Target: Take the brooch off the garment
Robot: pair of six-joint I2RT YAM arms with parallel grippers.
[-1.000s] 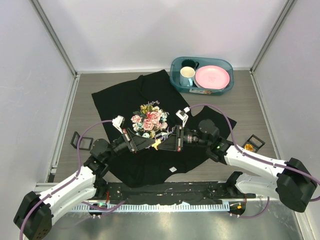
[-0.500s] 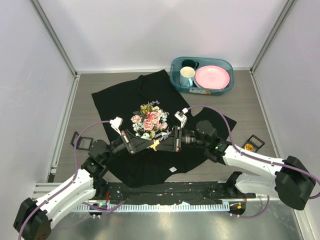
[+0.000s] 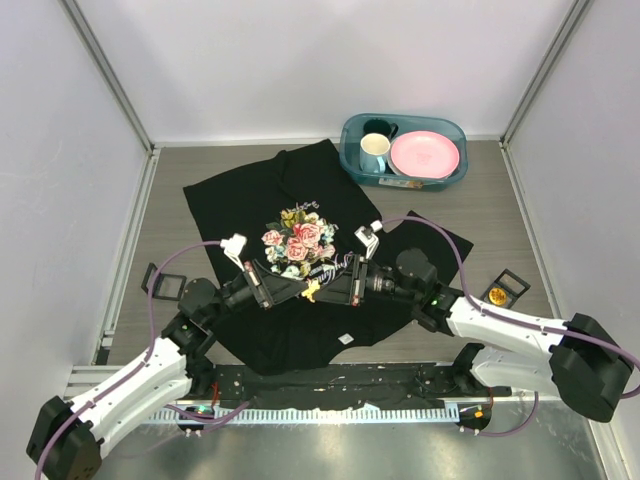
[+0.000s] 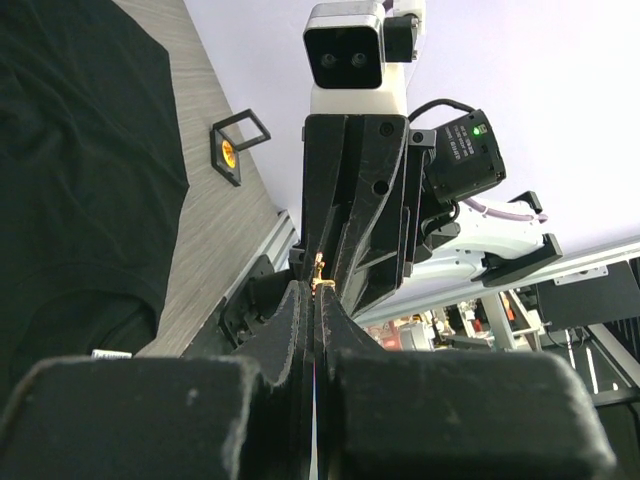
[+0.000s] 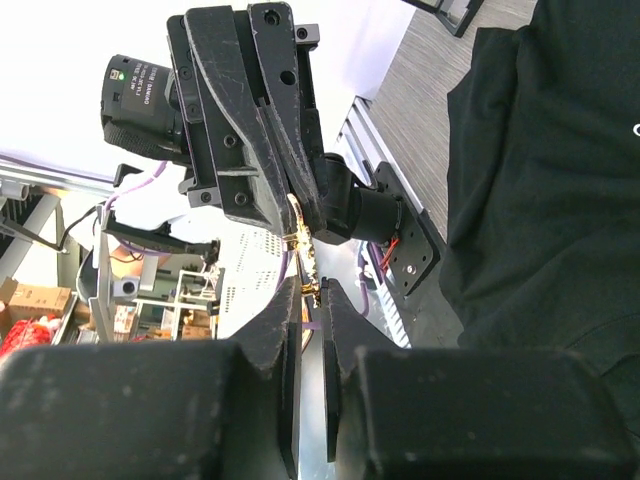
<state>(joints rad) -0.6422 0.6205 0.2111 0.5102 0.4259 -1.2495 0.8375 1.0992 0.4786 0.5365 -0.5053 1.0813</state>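
The black T-shirt (image 3: 245, 200) with the pink-rose print lies flat on the table; it also shows in the left wrist view (image 4: 70, 150) and the right wrist view (image 5: 560, 180). The brooch (image 3: 312, 290) is a small yellow-gold piece held in the air above the shirt's near part, between two gripper tips that meet nose to nose. My left gripper (image 3: 305, 289) is shut on it from the left, its jaws pressed together (image 4: 318, 290) with the gold piece (image 4: 319, 278) at their tips. My right gripper (image 3: 321, 290) pinches it from the right (image 5: 312, 290), gold (image 5: 303, 245) showing.
A teal bin (image 3: 404, 117) at the back right holds a mug (image 3: 374, 150) and a pink plate (image 3: 425, 155). A small black frame with an orange piece (image 3: 495, 294) stands right of the shirt, another black frame (image 3: 163, 283) left. A white label (image 3: 345, 339) lies at the neckline.
Both grippers stay joined at the brooch in nearly the same spot. Both arms have shifted slightly, and the right arm's cable sits a little lower.
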